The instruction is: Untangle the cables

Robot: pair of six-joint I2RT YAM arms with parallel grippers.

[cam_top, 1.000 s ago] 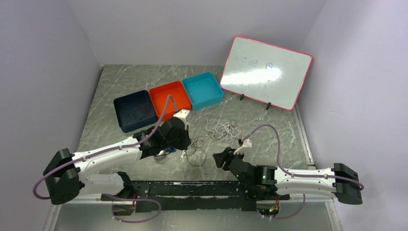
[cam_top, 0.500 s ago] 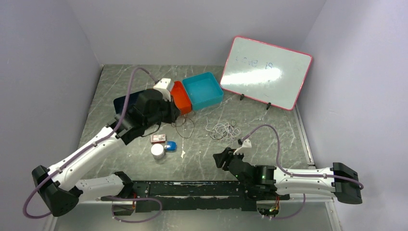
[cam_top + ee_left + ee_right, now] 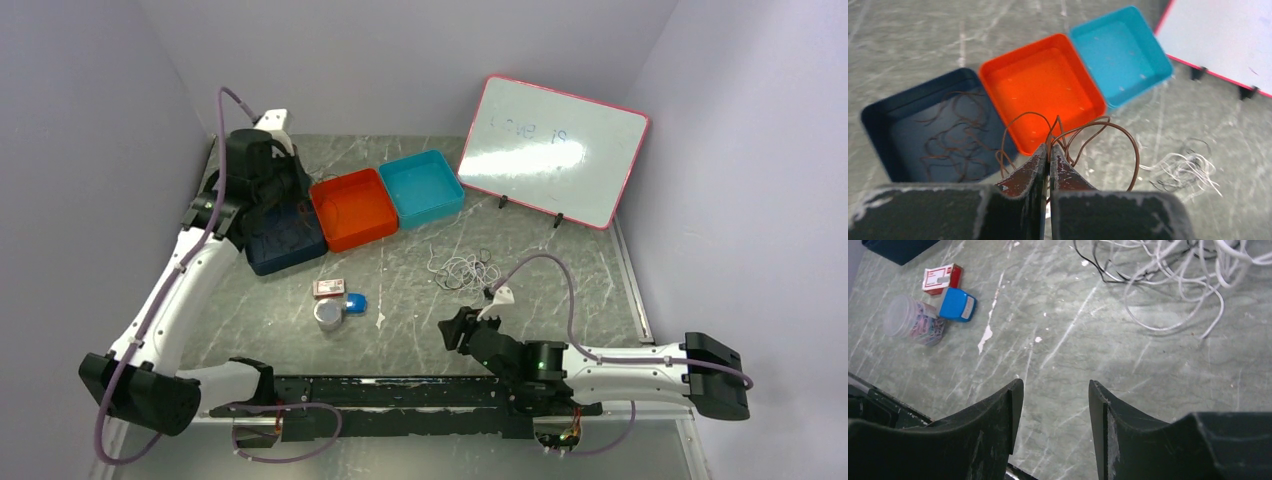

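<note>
- At the far-left end of the worktop (image 3: 400, 270), the left claw (image 3: 1049, 150) was pinched shut on a thin brown cable (image 3: 1120, 132), whose loops sprang out beyond the fingertips.
- The navy tray (image 3: 878, 107) (with several brown strands (image 3: 955, 145) already lying in it) sat below that claw and to its left in the wrist view. The orange tray (image 3: 998, 65) sat just to the right.
- Letting go probably depended on the loops hanging over the navy tray and not over the orange one.
- The other cables, a white-and-black tangle (image 3: 465, 270), lay on the worktop in front of the whiteboard (image 3: 555, 165), well apart from the left claw.
- The right claw (image 3: 1055, 386) hovered low with its jaws spread, holding nothing.
- The tangle lay ahead of the right claw and a little to its right. It was a sprawl with no clear long axis, and the right arm was much the nearer to it.
</note>
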